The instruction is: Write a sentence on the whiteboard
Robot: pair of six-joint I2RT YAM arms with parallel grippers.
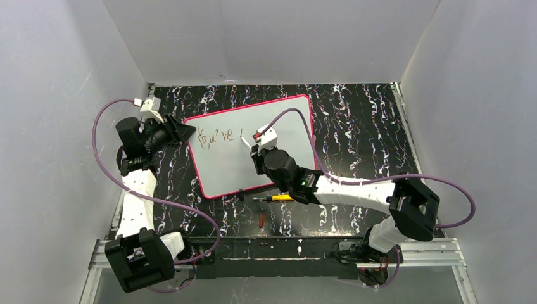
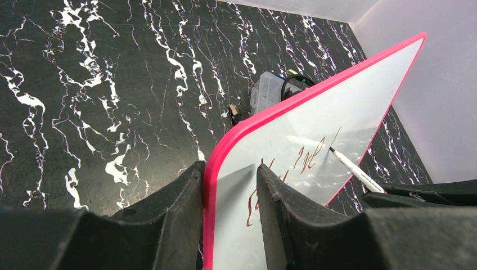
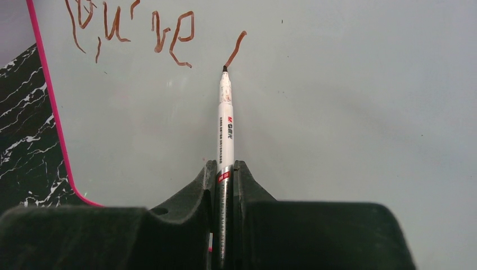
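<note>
Right gripper [image 3: 225, 169] pinching marker [image 3: 226, 121], tip meeting whiteboard [image 3: 349, 124] at 12 o'clock; sentence [image 3: 132, 31] running off-frame at 11 o'clock; left gripper [image 2: 230, 169] clamping whiteboard rim.

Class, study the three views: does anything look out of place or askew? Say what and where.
The whiteboard lies askew, turned against the edges of the table, its left corner pinched by the left gripper. A small red piece, maybe a cap, and a yellow-and-black screwdriver lie loose beside the board's near edge.
</note>
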